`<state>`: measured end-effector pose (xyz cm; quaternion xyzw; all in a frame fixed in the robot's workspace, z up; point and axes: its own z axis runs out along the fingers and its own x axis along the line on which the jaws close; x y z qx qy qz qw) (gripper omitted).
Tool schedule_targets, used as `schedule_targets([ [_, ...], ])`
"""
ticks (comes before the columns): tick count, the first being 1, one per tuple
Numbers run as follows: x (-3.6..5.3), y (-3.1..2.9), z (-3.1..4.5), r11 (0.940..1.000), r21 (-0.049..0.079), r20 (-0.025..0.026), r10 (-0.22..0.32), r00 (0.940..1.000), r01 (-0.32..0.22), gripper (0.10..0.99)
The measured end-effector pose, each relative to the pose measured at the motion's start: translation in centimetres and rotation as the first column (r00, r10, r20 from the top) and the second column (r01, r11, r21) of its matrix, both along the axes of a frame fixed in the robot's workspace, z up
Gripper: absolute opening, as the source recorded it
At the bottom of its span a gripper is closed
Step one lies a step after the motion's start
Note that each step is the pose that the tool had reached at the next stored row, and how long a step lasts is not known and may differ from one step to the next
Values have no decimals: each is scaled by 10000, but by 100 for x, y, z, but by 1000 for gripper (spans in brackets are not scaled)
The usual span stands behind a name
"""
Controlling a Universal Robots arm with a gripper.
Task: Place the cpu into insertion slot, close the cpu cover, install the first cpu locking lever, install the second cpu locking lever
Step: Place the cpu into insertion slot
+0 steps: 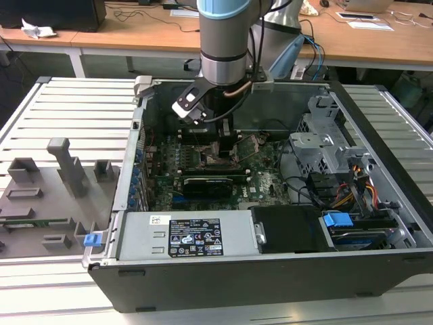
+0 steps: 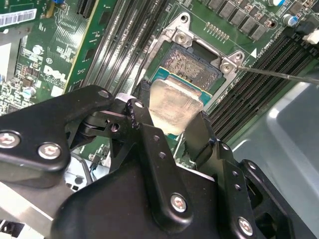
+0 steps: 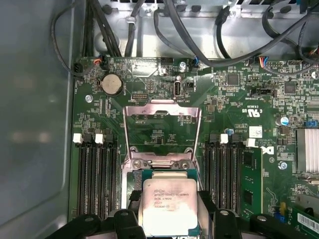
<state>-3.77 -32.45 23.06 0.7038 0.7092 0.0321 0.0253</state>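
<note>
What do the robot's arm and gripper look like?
The arm is a silver-grey metal cylinder with a pale blue band. A small white and black box is mounted at its wrist, beside a copper-coloured cable loop. The gripper is matte black, with jointed, bar-like fingers fastened by silver screws.

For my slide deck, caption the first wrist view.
The tool holds the cpu over the open insertion slot, cpu cover raised.
</note>
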Motion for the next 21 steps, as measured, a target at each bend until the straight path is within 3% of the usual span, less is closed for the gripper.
schedule_targets([
  [21,-71,27,-142,10000,2,0,-69,10000,69,525],
])
